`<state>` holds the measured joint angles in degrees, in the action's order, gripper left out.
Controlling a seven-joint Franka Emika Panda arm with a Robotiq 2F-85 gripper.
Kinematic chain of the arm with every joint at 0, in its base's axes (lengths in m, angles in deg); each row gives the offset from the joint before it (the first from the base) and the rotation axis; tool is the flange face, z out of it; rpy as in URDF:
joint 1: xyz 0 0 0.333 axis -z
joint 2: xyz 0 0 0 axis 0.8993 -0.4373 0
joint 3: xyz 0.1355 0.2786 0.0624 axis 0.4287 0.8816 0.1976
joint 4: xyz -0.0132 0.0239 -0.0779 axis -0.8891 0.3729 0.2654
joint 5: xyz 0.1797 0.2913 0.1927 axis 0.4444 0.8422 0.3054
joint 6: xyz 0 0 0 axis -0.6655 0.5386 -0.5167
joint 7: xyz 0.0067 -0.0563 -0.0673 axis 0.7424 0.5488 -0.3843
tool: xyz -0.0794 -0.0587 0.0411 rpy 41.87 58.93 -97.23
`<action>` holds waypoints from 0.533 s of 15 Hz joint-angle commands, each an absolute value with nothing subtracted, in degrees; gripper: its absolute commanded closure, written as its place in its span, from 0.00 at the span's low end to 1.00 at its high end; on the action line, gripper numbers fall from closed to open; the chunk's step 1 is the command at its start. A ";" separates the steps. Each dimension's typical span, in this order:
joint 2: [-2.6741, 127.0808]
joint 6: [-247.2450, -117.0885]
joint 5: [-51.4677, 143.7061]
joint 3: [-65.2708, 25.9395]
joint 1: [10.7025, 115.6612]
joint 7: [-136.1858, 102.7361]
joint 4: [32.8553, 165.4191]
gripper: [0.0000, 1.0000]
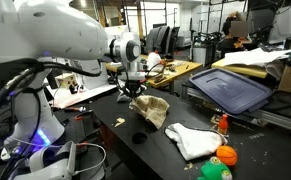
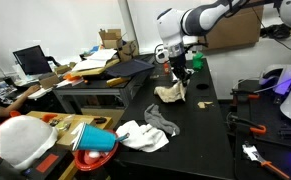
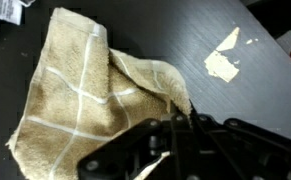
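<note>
A tan towel with pale grid lines lies rumpled on the black table. It shows in both exterior views. My gripper comes in from the bottom of the wrist view and is shut on the towel's raised folded edge, with the cloth running down between the closed fingers. In both exterior views the gripper points straight down onto one end of the towel.
A white cloth lies further along the table. An orange ball and a green frog toy sit beside it. A dark tray leans at the table's side. A pale tape patch marks the tabletop.
</note>
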<state>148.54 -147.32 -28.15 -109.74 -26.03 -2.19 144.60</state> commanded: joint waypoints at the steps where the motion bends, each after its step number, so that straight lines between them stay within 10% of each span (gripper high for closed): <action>1: 144.25 -147.66 -23.43 -105.94 -25.04 -15.34 147.70 0.99; 8: 138.28 -151.30 -21.09 -103.78 -25.82 -38.76 149.27 0.99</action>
<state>144.26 -148.80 -23.47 -105.13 -25.99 -30.45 147.92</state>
